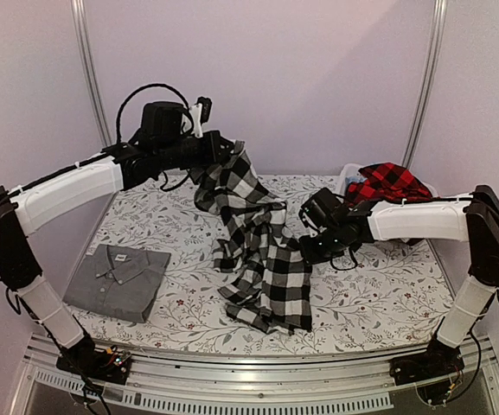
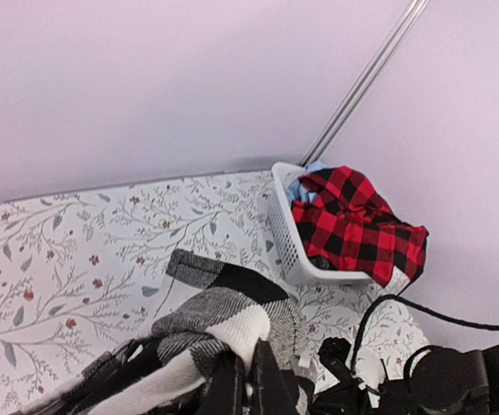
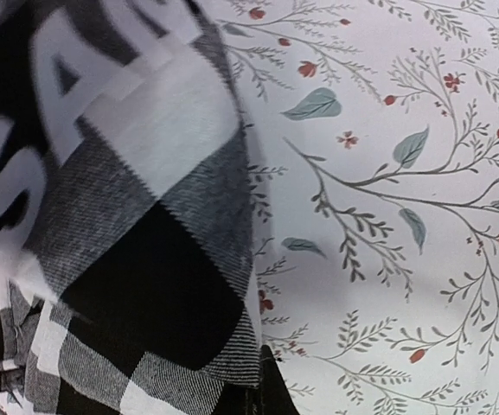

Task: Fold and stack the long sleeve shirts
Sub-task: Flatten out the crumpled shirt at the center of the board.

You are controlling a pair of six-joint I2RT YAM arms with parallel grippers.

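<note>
The black-and-white check shirt point(image 1: 262, 251) hangs over the middle of the table, held up by both grippers. My left gripper point(image 1: 232, 154) is shut on its top edge high at the back; the pinched cloth point(image 2: 223, 333) bunches over the shut fingers point(image 2: 271, 385). My right gripper point(image 1: 305, 235) is shut on the shirt's right edge point(image 3: 171, 285), whose white lettering shows at upper left. The grey collared shirt point(image 1: 119, 278) lies folded at the front left. The red-and-black check shirt point(image 1: 387, 183) is heaped in the basket and also shows in the left wrist view point(image 2: 357, 225).
A white plastic basket point(image 2: 285, 233) stands at the back right corner point(image 1: 349, 177) by the wall. The table wears a floral cloth point(image 1: 387, 285). Metal frame posts point(image 1: 89, 69) rise at the back corners. My right arm's cables point(image 2: 431, 363) show at the lower right of the left wrist view.
</note>
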